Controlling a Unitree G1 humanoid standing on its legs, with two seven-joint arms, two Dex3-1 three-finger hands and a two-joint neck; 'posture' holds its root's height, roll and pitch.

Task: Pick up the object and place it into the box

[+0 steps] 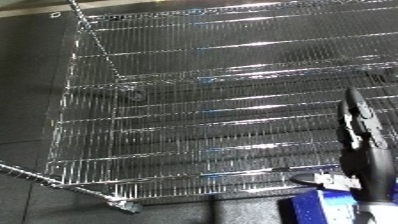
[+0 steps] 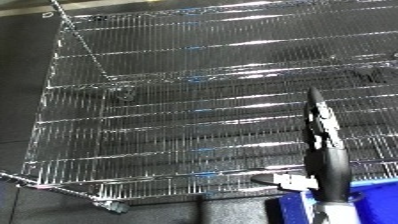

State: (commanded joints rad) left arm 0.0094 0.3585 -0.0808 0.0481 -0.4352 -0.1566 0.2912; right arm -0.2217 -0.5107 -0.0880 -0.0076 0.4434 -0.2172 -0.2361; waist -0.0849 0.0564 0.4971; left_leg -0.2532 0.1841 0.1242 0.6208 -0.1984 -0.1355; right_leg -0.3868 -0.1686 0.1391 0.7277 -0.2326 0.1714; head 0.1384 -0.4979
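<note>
My right hand (image 2: 323,150) rises from the lower right, black, seen edge-on, its fingers straight and pointing away over the wire shelf. Its thumb (image 2: 266,179) sticks out to the left. The thumb's own bare metal shows white at its base. Just below the hand lies the blue bin (image 2: 378,197), cut off by the lower right corner. My left hand shows in neither view.
A chrome wire shelf (image 1: 178,100) with several tiers fills most of the view. Its corner post and foot (image 1: 124,205) stand at the lower left. Dark floor (image 1: 27,100) runs along the left side and the bottom.
</note>
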